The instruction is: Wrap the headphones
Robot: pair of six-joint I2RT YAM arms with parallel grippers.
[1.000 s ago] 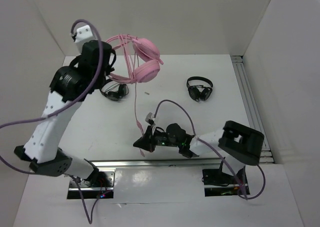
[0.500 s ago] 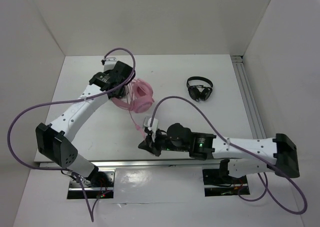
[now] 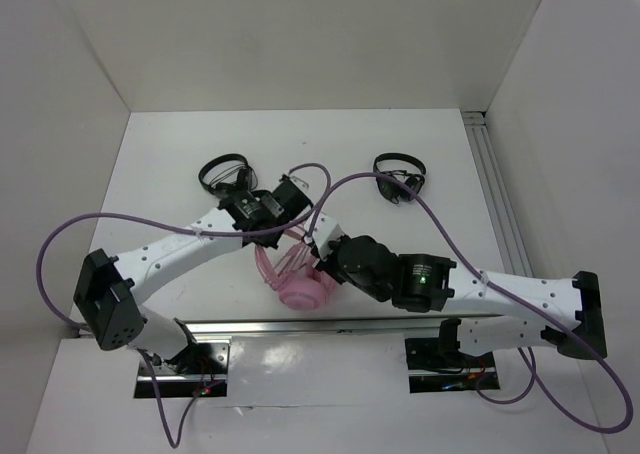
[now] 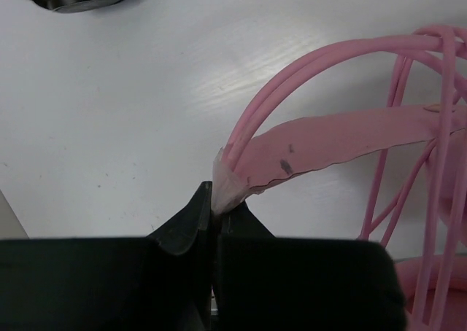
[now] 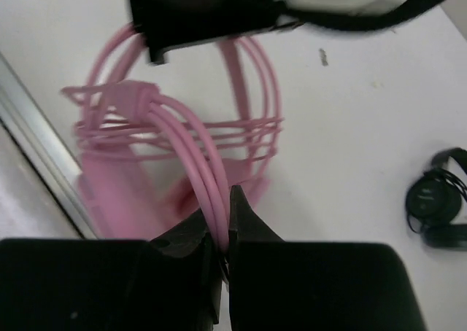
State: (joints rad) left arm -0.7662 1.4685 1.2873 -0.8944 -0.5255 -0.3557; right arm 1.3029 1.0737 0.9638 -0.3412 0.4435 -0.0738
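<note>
The pink headphones point(image 3: 300, 284) lie near the table's front edge between the two arms, an earcup toward the rail. Thin pink cable point(image 5: 219, 130) runs in several turns across the headband. My left gripper point(image 3: 288, 230) is shut on the middle of the pink headband point(image 4: 328, 138), its jaws point(image 4: 217, 203) pinching a pale part. My right gripper point(image 3: 322, 250) is shut on a bundle of pink strands point(image 5: 193, 156) that run between its jaws point(image 5: 223, 225). The left gripper point(image 5: 204, 14) shows at the top of the right wrist view, right over the headband.
Two small black headphones lie on the white table, one at back left point(image 3: 225, 174) and one at back right point(image 3: 400, 176). The second also shows in the right wrist view point(image 5: 438, 207). The metal front rail point(image 5: 36, 149) runs close beside the pink headphones. White walls enclose the table.
The left arm has carried the pink headphones from the back left, where they were lifted, down to the front middle of the table. The right gripper has moved up against them.
</note>
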